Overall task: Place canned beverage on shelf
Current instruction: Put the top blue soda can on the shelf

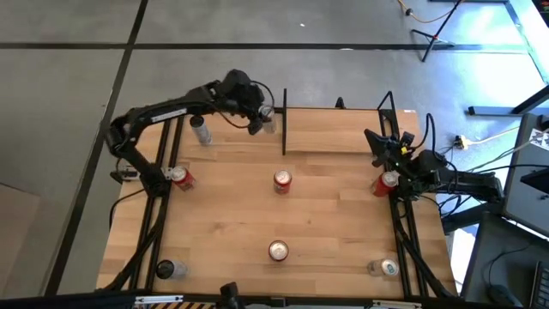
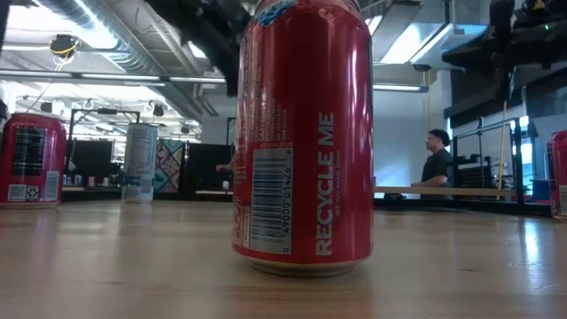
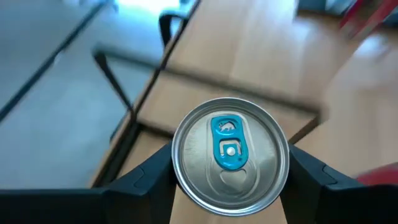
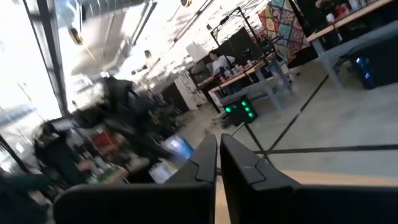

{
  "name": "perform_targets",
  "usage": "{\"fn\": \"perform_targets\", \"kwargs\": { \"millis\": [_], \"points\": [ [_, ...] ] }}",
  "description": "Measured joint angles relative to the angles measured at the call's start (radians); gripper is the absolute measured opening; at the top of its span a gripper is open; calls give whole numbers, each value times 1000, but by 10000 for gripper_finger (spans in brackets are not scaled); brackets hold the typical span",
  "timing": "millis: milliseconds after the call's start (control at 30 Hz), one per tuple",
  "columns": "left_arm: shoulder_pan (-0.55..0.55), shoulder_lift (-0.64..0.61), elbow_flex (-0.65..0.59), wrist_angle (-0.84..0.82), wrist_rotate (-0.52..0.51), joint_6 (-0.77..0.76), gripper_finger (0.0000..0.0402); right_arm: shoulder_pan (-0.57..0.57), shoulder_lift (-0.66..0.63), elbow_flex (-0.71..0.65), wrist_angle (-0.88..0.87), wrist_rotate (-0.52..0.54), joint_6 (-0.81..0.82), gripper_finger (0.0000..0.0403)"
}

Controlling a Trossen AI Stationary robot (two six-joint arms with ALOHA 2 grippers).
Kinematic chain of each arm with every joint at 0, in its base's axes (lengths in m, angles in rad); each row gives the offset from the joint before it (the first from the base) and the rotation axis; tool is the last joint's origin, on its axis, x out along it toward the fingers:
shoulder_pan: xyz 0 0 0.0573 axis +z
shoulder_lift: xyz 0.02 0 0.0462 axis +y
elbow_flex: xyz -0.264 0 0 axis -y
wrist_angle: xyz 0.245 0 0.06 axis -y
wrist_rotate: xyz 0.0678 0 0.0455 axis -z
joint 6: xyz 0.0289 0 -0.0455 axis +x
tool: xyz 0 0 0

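Left end effector (image 3: 230, 180) of mine grips a silver can (image 3: 230, 160) by its sides, fingers (image 3: 143, 177) pressed to either flank, above the far-left part of the worktop (image 1: 326, 215) beside the shelf (image 1: 343, 129). Its bare metal lid carries a blue pull tab. My right end effector (image 4: 217, 155) waits at the right edge, fingers closed together. Nearest the low camera, a red can (image 2: 301, 133) reads "RECYCLE ME".

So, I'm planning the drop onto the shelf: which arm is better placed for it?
Left. Its gripper holds a silver can beside the shelf; the right gripper is shut, empty.
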Motion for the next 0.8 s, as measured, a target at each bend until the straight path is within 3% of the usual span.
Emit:
{"fn": "perform_targets", "kwargs": {
  "millis": [267,433,633,733,800],
  "points": [
    [-2,-160,1,41,97,-98,198,0,318,251,-57,0,-154,12],
    [-9,-213,1,113,117,-156,199,0,466,485,-277,11,-317,12],
    [-59,-196,56,192,126,-191,200,0,578,708,-549,41,-368,12],
    [-84,-156,114,191,126,-188,200,-16,615,769,-624,85,-367,12],
    [-95,-130,152,187,130,-180,200,-46,639,799,-665,54,-366,20]
  ]
}}
